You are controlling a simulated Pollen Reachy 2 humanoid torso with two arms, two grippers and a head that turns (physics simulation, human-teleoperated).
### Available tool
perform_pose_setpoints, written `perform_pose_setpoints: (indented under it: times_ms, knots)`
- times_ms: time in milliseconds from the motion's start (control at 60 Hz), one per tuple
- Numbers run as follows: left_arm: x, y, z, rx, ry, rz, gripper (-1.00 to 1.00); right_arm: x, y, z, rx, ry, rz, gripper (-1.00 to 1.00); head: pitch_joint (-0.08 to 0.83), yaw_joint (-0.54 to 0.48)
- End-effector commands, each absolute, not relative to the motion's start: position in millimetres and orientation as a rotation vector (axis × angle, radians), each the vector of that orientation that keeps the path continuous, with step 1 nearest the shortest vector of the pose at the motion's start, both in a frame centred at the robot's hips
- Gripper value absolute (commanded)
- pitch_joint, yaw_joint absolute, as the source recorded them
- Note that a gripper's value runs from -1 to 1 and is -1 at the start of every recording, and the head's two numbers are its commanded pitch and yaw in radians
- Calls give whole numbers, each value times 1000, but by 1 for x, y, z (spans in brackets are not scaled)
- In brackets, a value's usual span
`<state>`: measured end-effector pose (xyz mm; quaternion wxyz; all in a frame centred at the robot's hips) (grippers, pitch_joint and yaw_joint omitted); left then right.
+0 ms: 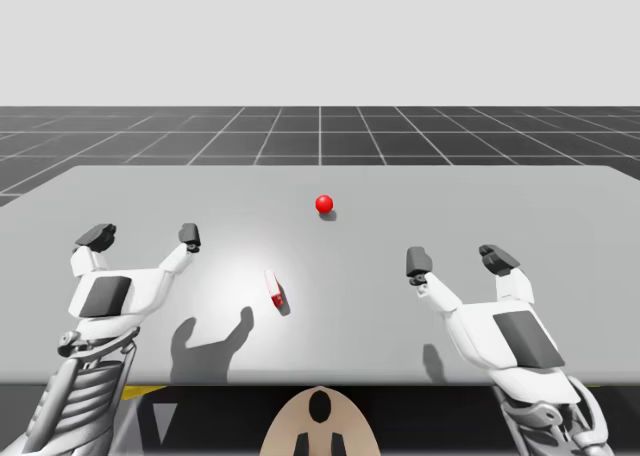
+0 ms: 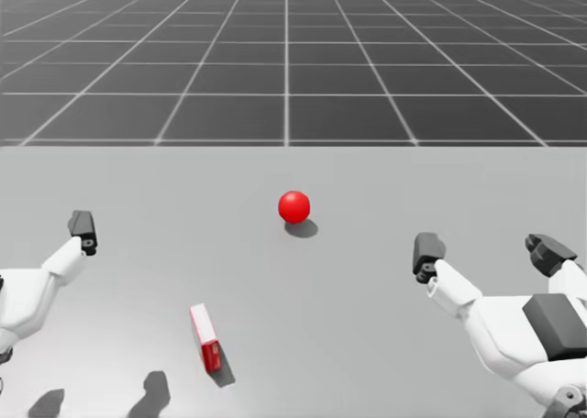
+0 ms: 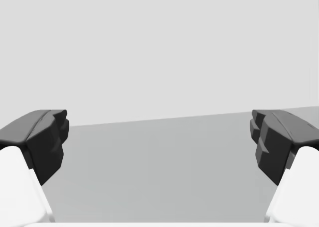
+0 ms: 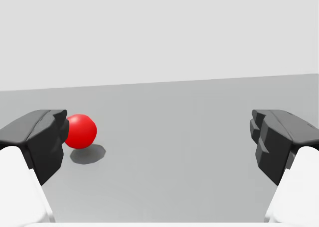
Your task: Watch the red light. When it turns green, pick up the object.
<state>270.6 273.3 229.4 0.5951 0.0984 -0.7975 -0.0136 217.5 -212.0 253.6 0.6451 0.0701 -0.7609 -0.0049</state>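
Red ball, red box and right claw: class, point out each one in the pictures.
red ball (image 2: 293,206), head view, centre of the sphere.
red box (image 2: 204,337), head view, middle of its visible face.
right claw (image 1: 458,261), high view, midway between its open fingertips.

box: small red box (image 2: 204,337) has open table (image 1: 560,206) all round it
obstacle: just the red ball (image 2: 293,206), well behind the box
left gripper (image 1: 143,237): bare tabletop ahead
right gripper (image 1: 458,260): ball ahead, off toward one finger

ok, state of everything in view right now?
Light: red, not green.
Red and white box: on the table, not held.
Left gripper: open, empty.
Right gripper: open, empty.
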Motion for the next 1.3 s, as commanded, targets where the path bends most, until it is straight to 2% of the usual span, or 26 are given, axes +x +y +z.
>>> perform_pose_setpoints:
  times_ms: [17,1300]
  knots:
    - [271,273,230,231,-1853,-34,-1000,217,-208,253,185,-1727,-56,-1000,434,-12]
    - [270,272,229,230,-1854,-38,-1000,217,-209,253,183,-1733,-48,-1000,443,-9]
